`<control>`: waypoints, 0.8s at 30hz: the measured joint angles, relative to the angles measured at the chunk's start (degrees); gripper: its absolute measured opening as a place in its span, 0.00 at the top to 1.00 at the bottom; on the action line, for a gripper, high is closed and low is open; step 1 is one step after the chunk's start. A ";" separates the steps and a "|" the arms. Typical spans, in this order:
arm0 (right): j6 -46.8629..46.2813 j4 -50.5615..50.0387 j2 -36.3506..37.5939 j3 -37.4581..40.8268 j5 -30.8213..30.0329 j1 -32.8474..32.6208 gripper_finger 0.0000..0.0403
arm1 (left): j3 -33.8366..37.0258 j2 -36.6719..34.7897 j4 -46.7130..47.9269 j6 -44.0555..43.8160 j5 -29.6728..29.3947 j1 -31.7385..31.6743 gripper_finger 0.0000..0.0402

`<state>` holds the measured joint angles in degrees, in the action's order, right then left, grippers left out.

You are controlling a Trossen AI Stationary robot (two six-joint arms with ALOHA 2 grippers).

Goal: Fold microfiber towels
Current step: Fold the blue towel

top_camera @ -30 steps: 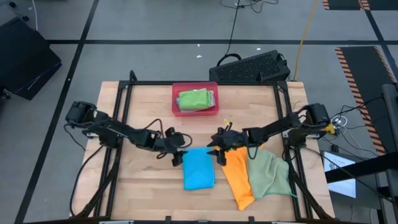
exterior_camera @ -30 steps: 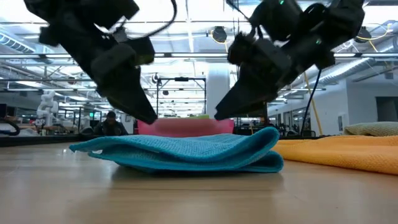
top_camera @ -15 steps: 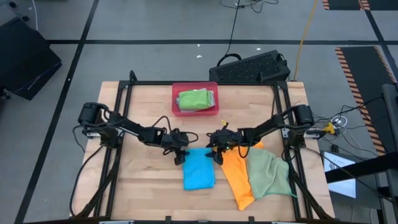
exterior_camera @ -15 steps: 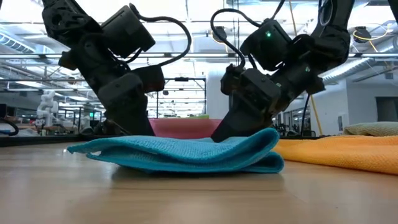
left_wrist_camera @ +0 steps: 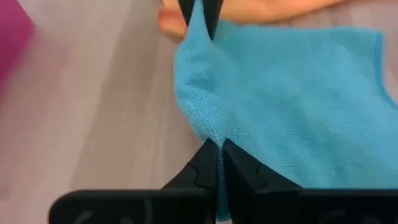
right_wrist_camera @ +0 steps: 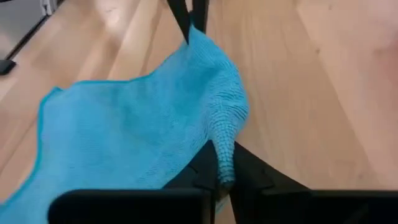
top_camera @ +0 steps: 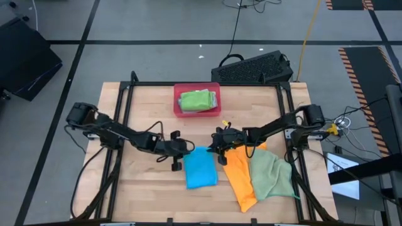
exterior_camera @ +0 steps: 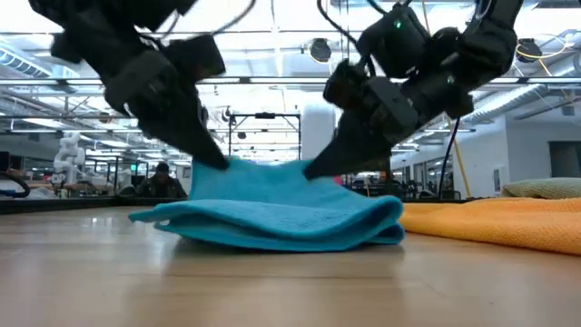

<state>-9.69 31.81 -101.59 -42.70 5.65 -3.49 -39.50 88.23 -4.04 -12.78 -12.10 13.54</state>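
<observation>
A bright blue microfiber towel (top_camera: 201, 171) lies on the wooden table between my two grippers, its far edge (exterior_camera: 263, 173) raised off the wood. My left gripper (top_camera: 183, 152) is shut on that edge's left corner and my right gripper (top_camera: 215, 149) on its right corner. An orange towel (top_camera: 240, 179) and a light green towel (top_camera: 272, 174) lie flat to the right of the blue one. A bright green folded towel (top_camera: 197, 100) rests in the pink-red tray (top_camera: 178, 91) at the far side. My left gripper pinches the blue towel's far left corner (left_wrist_camera: 208, 127) between its two fingers, slanting down from the table's left. One layer or several, I cannot tell. The corner is lifted; the near part of the towel (exterior_camera: 272, 227) lies on the table. My right gripper pinches the towel's far right corner (right_wrist_camera: 222, 134) between its two fingers, slanting down from the table's right. The cloth bunches at the fingertips. This corner is raised too, and the edge between the two grippers (exterior_camera: 268, 168) sags slightly.
A black case (top_camera: 254, 68) sits beyond the table's far edge, right of the tray. Dark frame rails (top_camera: 122, 119) run along the table's left and right sides. Bare wood shows to the left of the blue towel (top_camera: 144, 182).
Both grippers dropped onto the blue towel's far edge, took hold of its two corners and rose again. The far edge, flat on the table a second ago, now stands lifted between them, while the near part stays where it was.
</observation>
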 joint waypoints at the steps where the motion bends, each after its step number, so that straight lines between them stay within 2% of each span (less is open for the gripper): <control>1: 0.58 -0.99 1.02 0.00 -0.65 -0.03 0.95 | 0.00 -1.00 0.21 0.72 -1.35 0.67 0.96; 7: 9.02 -2.58 5.15 -0.04 -7.17 -2.87 0.98 | -0.03 -3.66 -2.45 5.13 -7.35 6.05 0.98; 12: 15.04 -3.37 5.24 -0.04 -16.96 -9.09 0.98 | -0.03 -3.13 -3.51 4.75 -11.04 11.39 0.97; 15: 18.45 -2.40 5.31 -0.11 -22.16 -13.15 0.98 | -0.03 -3.06 -5.39 4.11 -11.32 14.59 0.99; 21: 21.50 0.54 5.26 -0.11 -26.07 -19.74 0.98 | -0.07 -1.71 -13.27 2.60 -10.86 18.54 0.97; 24: 22.43 0.98 5.24 -0.11 -30.21 -22.53 0.98 | -0.12 0.81 -16.89 2.26 -10.39 19.64 0.97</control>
<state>12.74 32.79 -96.36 -42.81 -24.57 -26.01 -39.62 89.04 -20.94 -10.52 -22.49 33.18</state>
